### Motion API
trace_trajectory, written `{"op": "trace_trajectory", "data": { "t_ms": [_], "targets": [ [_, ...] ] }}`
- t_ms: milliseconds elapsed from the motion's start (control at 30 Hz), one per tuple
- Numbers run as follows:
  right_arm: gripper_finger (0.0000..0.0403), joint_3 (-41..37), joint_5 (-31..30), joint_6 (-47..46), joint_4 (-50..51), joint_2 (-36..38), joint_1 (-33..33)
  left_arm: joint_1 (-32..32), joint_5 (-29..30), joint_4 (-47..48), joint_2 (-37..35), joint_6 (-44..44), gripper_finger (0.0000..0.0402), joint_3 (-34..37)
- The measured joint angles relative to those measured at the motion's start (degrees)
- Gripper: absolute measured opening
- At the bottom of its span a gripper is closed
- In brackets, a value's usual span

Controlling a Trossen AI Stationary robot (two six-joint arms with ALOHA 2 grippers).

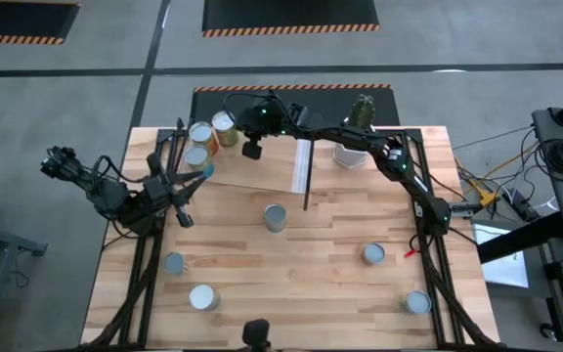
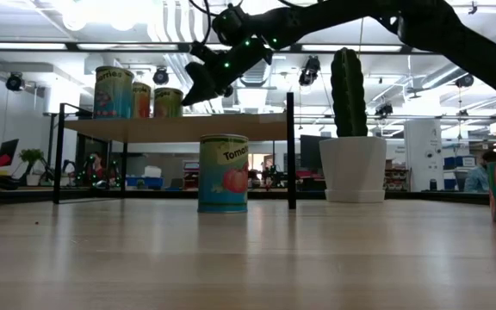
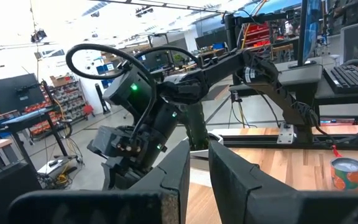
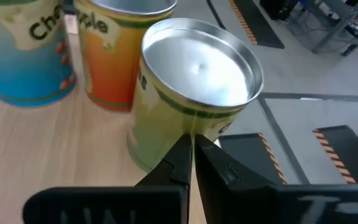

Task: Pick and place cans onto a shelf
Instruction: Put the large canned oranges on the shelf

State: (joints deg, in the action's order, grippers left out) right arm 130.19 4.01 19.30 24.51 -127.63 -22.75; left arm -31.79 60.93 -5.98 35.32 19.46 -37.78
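The shelf [image 1: 252,176] stands at the table's far side on dark legs. Three cans stand upright on it: a blue one [image 4: 27,56], an orange one [image 4: 107,59] and a yellow-green one [image 4: 191,93] with a silver top. My right gripper [image 4: 191,144] is shut, its tips at the yellow-green can's [image 1: 225,124] side, above the shelf [image 2: 179,127]. A tomato can [image 2: 223,173] stands on the table before the shelf. My left gripper [image 3: 199,171] waits at the table's left, fingers nearly together with nothing between them. My right gripper's shut fingertips [image 4: 182,152] stand at the lower side wall [image 4: 166,134] of the yellow-green can, coming slanting down from the table's near right. I cannot tell whether they touch it. The can stands upright on the shelf.
A cactus in a white pot [image 1: 355,147] stands right of the shelf. Several loose cans stand on the table: one at the middle [image 1: 276,217], two at the right [image 1: 373,254] [image 1: 417,302], two at the near left [image 1: 173,262] [image 1: 203,297].
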Motion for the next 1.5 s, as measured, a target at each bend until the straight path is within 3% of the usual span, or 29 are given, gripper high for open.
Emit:
{"op": "trace_trajectory", "data": {
  "t_ms": [1500],
  "targets": [
    [0.0009,-2.4,1.0,2.0,-10.1,-1.6,-0.1,0.0,0.0,0.0,0.0,0.8,0.0043,0.0]
  ]
}}
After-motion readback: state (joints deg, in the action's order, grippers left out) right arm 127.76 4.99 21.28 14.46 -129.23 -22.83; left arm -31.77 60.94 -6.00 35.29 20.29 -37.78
